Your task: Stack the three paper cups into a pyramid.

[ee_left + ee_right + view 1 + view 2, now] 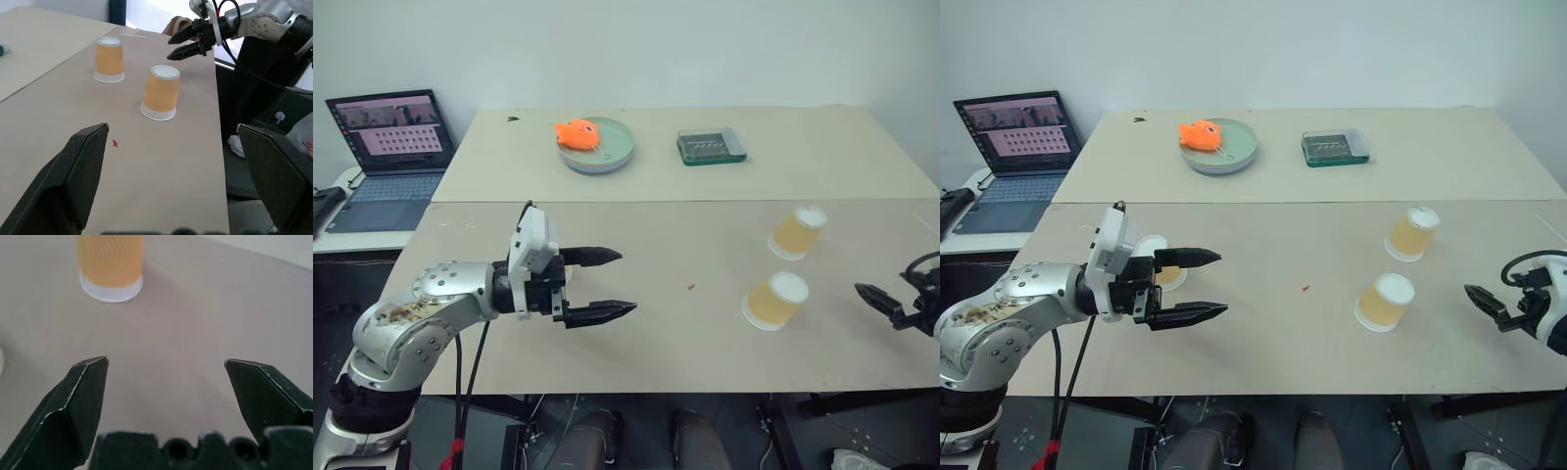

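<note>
Left eye view: both grippers empty, cups unstacked

Left eye view and right eye view show the left gripper (607, 284) held level above the near left part of the worktop (636, 362), its black fingers pointed to the robot's right toward the cups. Its jaws are spread wide and nothing is held between them. The right gripper (1482, 300) is seen at the right edge, low over the worktop, pointed toward the cups; its jaws are spread wide as well and are empty.

Two of the three paper cups stand upside down, white rims on the worktop, on the right half. The far cup (797, 232) and the near cup (775, 301) are close together but apart, neither touching the other. A third cup (1167, 276) is partly seen in the right eye view just behind the left gripper's fingers, on the left half; its posture cannot be told. No cup rests on another.

Between the left gripper and the two right cups a broad bare stretch of worktop lies open, marked by one small red speck (691, 287). The near cup stands between the two grippers, near the right one. The front edge of the worktop runs close below both grippers.

On the far half, well apart from the cups, a plate (612, 152) carrying an orange toy (576, 133) and a small tray (712, 147) are set. A laptop (386, 157) sits on a separate surface beyond the left edge.
</note>
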